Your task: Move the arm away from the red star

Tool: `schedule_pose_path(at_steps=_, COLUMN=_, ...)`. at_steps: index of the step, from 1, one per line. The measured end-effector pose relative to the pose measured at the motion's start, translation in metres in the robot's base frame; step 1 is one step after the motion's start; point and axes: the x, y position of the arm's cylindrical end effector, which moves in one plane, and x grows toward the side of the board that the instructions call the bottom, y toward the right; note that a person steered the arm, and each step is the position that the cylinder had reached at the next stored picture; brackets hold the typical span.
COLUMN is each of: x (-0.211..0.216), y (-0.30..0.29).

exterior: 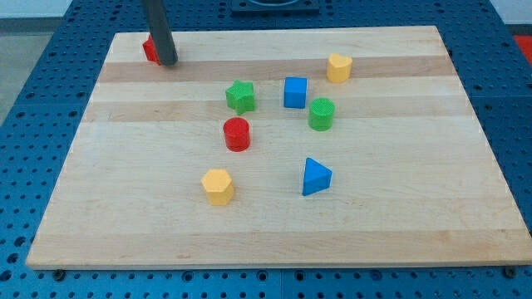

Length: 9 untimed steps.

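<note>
Tool: my tip [167, 62], a plain upright rod with nothing to spread or pinch, touching the red star [150, 50] at the counter's [399, 224] top-left corner, hiding its right side.

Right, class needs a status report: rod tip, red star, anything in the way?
My tip against red star block, wooden board's top-left corner. Retreat path open; green star block nearest.
</note>
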Motion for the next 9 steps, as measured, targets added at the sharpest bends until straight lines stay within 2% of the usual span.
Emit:
schedule_pose_path(at_steps=3, x=-0.020, y=-0.028)
schedule_pose_path(at_steps=4, x=-0.006, y=-0.017)
schedule_pose_path(at_steps=5, x=0.002, y=0.024)
schedule_pose_path(at_steps=8, x=0.000, y=0.074)
schedule_pose_path(at_steps=9, x=0.000, y=0.074)
